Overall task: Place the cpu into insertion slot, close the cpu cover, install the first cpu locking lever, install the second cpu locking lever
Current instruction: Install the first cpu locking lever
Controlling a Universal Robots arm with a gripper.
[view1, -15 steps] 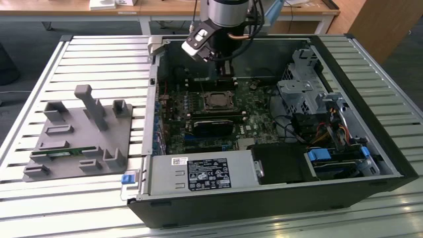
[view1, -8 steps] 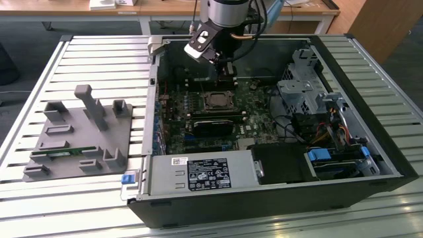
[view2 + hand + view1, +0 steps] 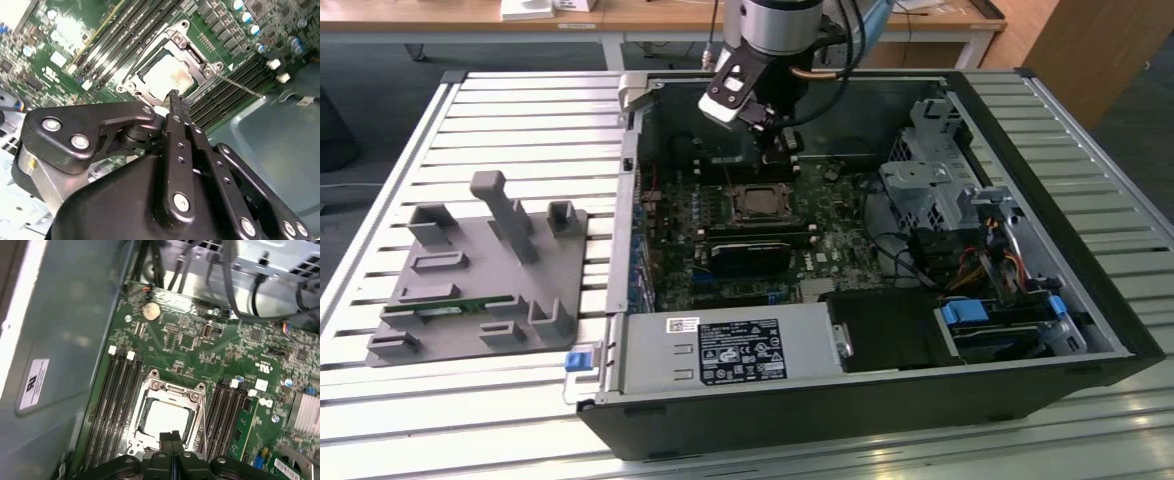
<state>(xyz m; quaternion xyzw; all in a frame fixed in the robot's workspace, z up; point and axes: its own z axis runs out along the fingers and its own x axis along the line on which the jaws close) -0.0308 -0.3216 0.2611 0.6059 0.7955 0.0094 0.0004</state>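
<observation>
"Lying in the open computer case (image 3: 881, 410), does the insertion slot (image 3: 758, 203) hold the cpu (image 3: 167, 416) under its lowered cpu cover (image 3: 172, 390)?"

"Yes. The pincer (image 3: 172, 436), tips together and empty, hovers above; pressing the loose lever (image 3: 242, 86) squarely seems wise."

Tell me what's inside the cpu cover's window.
The cpu, metal top up, fills the window of the cpu cover. The insertion slot beneath is hidden, and the gripper covers one edge.

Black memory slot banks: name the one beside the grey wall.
The bank between the silver-rimmed square socket and grey metal wall; the other borders green board.
</observation>
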